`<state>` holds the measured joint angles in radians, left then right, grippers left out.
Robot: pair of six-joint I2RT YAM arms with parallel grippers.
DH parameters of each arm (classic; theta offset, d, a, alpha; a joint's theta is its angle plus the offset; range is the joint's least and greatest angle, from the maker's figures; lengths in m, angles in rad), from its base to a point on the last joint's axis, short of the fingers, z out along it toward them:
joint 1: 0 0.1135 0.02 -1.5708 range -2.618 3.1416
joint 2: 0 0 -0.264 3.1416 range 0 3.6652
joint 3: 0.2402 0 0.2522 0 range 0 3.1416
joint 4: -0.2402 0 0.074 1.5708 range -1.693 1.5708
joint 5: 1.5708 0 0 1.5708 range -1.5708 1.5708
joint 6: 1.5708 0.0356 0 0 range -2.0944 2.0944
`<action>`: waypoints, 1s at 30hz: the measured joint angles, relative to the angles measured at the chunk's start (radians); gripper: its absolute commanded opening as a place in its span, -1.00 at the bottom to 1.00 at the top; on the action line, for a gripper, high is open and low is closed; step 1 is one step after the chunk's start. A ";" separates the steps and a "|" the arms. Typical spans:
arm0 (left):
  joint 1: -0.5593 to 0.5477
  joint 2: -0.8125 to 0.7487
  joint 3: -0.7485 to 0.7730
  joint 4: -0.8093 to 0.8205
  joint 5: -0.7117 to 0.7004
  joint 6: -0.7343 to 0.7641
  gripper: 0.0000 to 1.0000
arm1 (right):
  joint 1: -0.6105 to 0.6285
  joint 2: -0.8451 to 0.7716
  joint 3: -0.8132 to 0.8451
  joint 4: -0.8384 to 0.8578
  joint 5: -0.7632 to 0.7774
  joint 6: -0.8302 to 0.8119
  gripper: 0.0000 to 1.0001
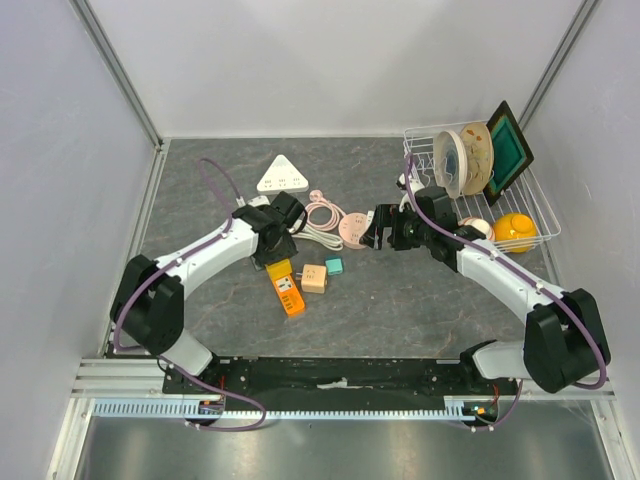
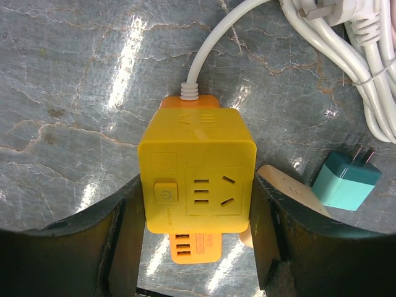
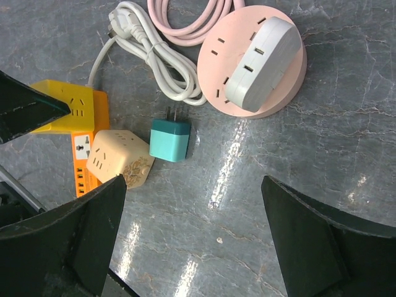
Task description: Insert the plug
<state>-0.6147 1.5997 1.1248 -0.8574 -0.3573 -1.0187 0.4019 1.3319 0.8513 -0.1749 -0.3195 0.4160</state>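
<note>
A teal plug (image 3: 170,139) with two prongs lies on the table, also in the top view (image 1: 334,265) and the left wrist view (image 2: 344,179). A yellow socket cube (image 2: 198,161) sits between the fingers of my left gripper (image 2: 198,238), which press on both its sides. The cube also shows in the right wrist view (image 3: 68,108). My right gripper (image 3: 195,235) is open and empty, hovering over bare table to the right of the teal plug (image 1: 378,228).
An orange power strip (image 1: 288,290) lies under the yellow cube, and a beige socket cube (image 1: 314,278) beside it. A pink round socket (image 3: 250,68) carries a white adapter (image 3: 263,52). Coiled white cable (image 3: 161,52), a white triangular strip (image 1: 283,176) and a wire basket (image 1: 480,215) stand further back.
</note>
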 measured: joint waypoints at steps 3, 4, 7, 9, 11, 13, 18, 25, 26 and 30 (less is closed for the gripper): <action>0.000 -0.011 -0.012 0.012 0.000 0.001 -0.26 | 0.000 0.000 0.000 -0.011 0.001 -0.002 0.96; 0.000 -0.011 -0.013 0.013 -0.001 0.002 -0.25 | 0.000 0.000 0.000 -0.014 0.001 -0.002 0.96; 0.000 -0.011 -0.010 0.011 -0.004 0.003 0.03 | 0.000 -0.004 0.000 -0.027 0.002 -0.003 0.96; 0.000 -0.008 -0.005 0.007 -0.003 0.003 0.28 | 0.000 -0.012 0.000 -0.032 0.003 -0.006 0.96; 0.000 -0.007 -0.005 0.006 -0.002 0.003 0.39 | 0.000 -0.021 0.000 -0.037 0.005 -0.009 0.96; 0.001 -0.007 -0.011 0.011 -0.002 0.008 0.39 | 0.000 -0.029 0.000 -0.038 0.006 -0.011 0.96; 0.003 0.054 -0.064 0.086 0.027 0.007 0.27 | 0.000 -0.036 0.000 -0.050 0.006 -0.013 0.96; 0.048 0.048 -0.069 0.093 0.046 0.046 0.09 | 0.000 -0.047 0.000 -0.061 0.006 -0.013 0.96; 0.064 0.047 -0.069 0.092 0.046 0.062 0.09 | 0.000 -0.048 0.000 -0.063 0.006 -0.013 0.96; 0.203 0.041 -0.071 0.092 0.045 0.168 0.12 | 0.000 -0.052 0.000 -0.069 0.010 -0.013 0.96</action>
<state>-0.4122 1.6405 1.0542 -0.7658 -0.3122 -0.8505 0.4019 1.2797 0.8513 -0.2436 -0.3096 0.4034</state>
